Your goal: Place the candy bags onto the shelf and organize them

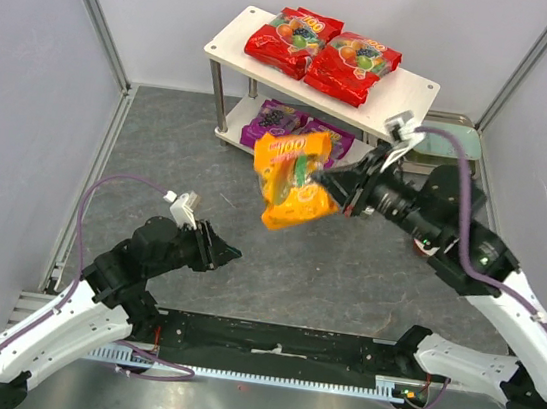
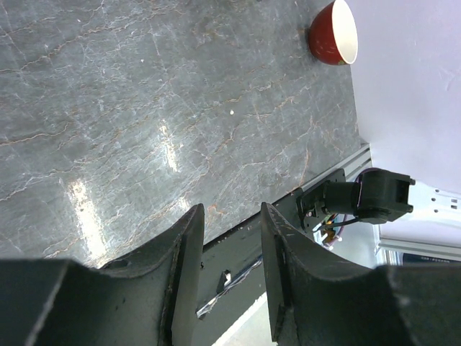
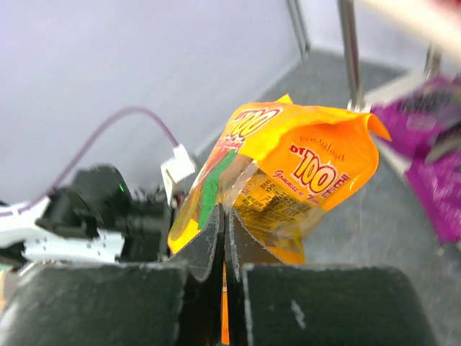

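From above, we see the right gripper (image 1: pixel 325 179) pinching the orange candy bag (image 1: pixel 292 182) in midair, in front of the shelf (image 1: pixel 232 46). Left wrist view: we see the left gripper (image 2: pixel 229 223) spread, empty. Right wrist view: jaws pressed onto that bag.

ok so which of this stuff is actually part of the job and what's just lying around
Part of the job:
- orange bag, pinched in the right gripper
- red bags on the shelf top
- purple bags on its lower board

Just lying about:
- red bowl on the table
- green tray beside the shelf
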Robot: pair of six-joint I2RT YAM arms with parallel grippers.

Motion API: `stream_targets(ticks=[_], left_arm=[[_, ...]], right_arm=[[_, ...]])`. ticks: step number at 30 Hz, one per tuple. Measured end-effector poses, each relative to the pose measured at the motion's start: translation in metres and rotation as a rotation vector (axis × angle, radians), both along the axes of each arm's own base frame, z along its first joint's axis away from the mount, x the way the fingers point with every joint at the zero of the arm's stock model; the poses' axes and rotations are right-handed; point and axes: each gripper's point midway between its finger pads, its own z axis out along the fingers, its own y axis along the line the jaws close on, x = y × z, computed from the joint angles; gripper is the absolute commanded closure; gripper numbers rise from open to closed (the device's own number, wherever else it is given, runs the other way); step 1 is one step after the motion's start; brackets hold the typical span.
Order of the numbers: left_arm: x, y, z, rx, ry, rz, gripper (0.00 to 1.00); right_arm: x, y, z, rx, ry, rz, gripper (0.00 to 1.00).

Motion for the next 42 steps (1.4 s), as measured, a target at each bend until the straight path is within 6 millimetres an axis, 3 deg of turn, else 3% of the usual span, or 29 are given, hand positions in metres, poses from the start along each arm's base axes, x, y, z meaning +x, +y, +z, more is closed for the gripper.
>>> stream_targets(ticks=[1, 6, 10, 13, 19, 23, 28, 32, 42], left_arm=[[0.000, 0.000, 0.000, 0.000, 0.000, 0.000, 0.56], [0.000, 0.000, 0.001, -0.002, -0.001, -0.001, 0.57], [-0.001, 0.001, 0.001, 0.000, 0.000, -0.001, 0.57], [-0.002, 0.002, 0.001, 0.000, 0.000, -0.001, 0.57], [-0.003, 0.002, 0.000, 0.002, 0.003, -0.001, 0.57], [-0.003, 0.002, 0.000, 0.005, 0.006, -0.001, 0.57], [-0.003, 0.003, 0.000, 0.006, 0.006, 0.000, 0.57], [-0.003, 0.003, -0.001, 0.007, 0.007, 0.000, 0.57], [-0.003, 0.003, -0.001, 0.007, 0.008, 0.000, 0.57]], right_arm=[[0.003, -0.006, 0.026, 0.020, -0.047, -0.030, 1.00], [0.023, -0.033, 0.106, 0.070, -0.198, -0.205, 1.00], [0.049, -0.059, 0.136, 0.058, -0.253, -0.384, 1.00], [0.075, -0.080, 0.146, 0.030, -0.270, -0.522, 1.00], [0.138, -0.127, 0.146, -0.009, -0.245, -0.703, 1.00], [0.184, -0.171, 0.128, 0.006, -0.165, -0.768, 1.00], [0.216, -0.203, 0.105, 0.068, -0.081, -0.768, 1.00], [0.228, -0.208, 0.101, 0.141, -0.056, -0.719, 1.00], [0.231, -0.177, 0.121, 0.299, -0.084, -0.541, 1.00]])
